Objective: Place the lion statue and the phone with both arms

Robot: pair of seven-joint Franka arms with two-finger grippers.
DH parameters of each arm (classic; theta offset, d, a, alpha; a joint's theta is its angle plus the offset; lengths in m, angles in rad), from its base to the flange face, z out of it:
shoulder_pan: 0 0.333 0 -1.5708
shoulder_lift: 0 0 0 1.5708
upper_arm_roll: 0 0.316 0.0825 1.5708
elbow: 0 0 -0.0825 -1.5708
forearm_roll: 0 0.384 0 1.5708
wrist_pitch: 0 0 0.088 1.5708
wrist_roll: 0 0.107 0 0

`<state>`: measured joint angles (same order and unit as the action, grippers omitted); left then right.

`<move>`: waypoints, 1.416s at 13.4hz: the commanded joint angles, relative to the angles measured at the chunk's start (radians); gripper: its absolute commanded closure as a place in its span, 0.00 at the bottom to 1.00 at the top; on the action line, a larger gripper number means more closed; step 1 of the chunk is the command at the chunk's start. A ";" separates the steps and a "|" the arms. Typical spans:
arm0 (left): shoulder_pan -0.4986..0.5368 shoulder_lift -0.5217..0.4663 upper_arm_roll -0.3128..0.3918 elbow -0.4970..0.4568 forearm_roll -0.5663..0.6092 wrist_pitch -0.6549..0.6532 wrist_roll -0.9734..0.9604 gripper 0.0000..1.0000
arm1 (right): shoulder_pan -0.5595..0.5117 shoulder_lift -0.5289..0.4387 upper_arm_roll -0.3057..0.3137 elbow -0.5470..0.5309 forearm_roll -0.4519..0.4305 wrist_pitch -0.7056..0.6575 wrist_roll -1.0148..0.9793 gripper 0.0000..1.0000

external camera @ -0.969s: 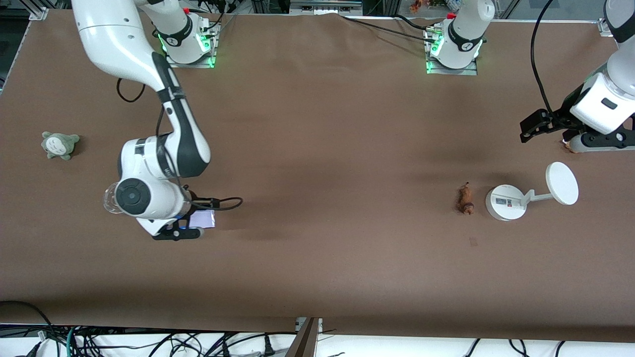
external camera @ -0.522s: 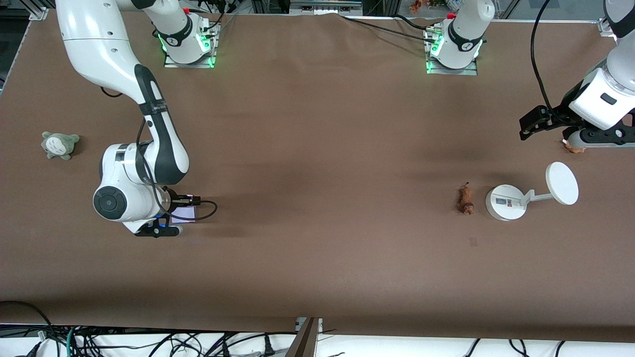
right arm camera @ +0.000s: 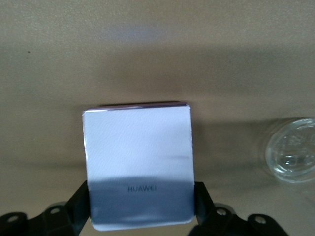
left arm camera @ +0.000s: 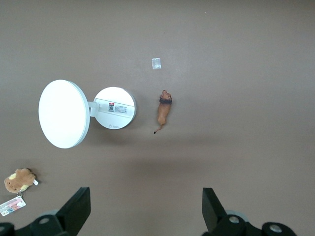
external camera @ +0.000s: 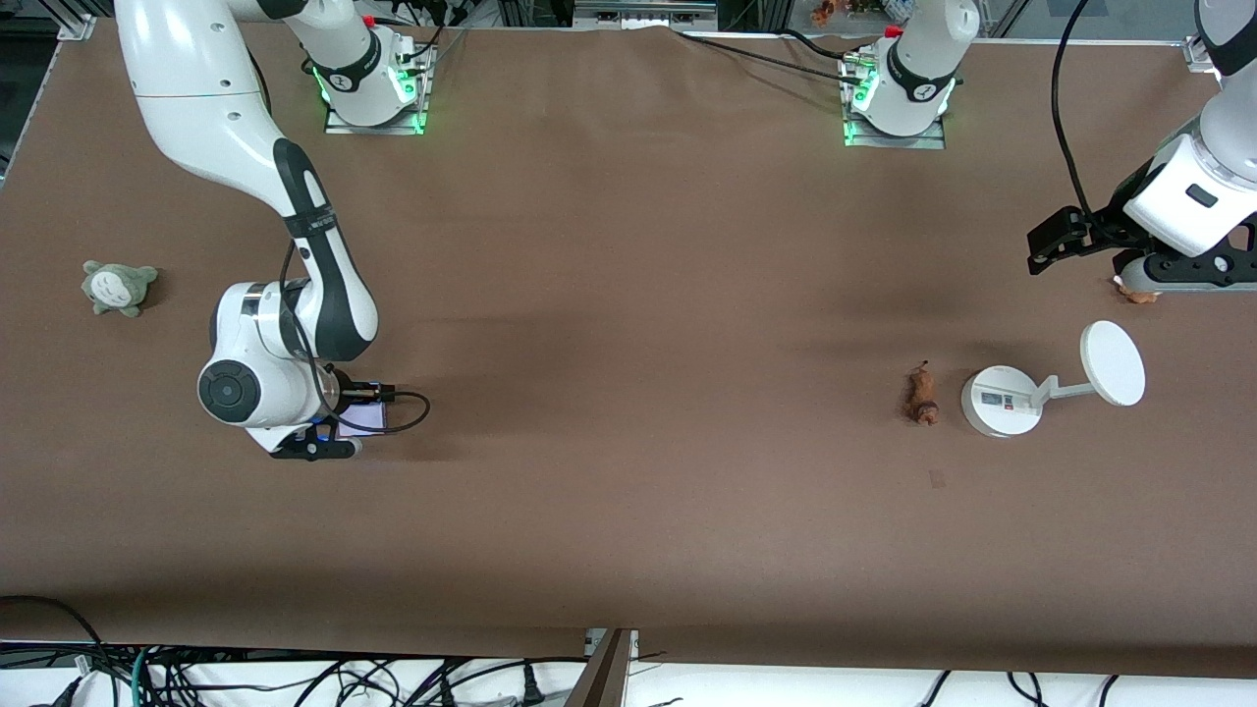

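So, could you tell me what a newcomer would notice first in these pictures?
Probably the right gripper, low at the table near the right arm's end with the pale phone between its fingers. Next, the tiny lion statue lying beside the white stand toward the left arm's end, with the open left gripper above them.

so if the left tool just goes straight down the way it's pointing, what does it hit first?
Probably bare table. The left tool is open and points down; the lion, stand and plush all look off its line, though depth is unclear.
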<state>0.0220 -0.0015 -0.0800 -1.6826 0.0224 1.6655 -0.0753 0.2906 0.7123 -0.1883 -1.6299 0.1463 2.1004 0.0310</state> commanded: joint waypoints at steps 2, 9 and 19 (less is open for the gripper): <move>-0.007 -0.017 0.011 -0.014 -0.021 -0.007 0.028 0.00 | 0.002 -0.076 -0.003 0.020 -0.002 -0.032 -0.025 0.00; -0.005 -0.017 0.011 -0.014 -0.021 -0.007 0.028 0.00 | 0.001 -0.181 -0.121 0.269 -0.022 -0.318 -0.144 0.00; -0.002 -0.015 0.011 -0.012 -0.021 -0.006 0.028 0.00 | -0.206 -0.525 0.068 0.035 -0.109 -0.396 -0.112 0.00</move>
<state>0.0221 -0.0015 -0.0777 -1.6839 0.0224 1.6648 -0.0715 0.1719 0.3223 -0.2508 -1.4485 0.1067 1.6958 -0.0985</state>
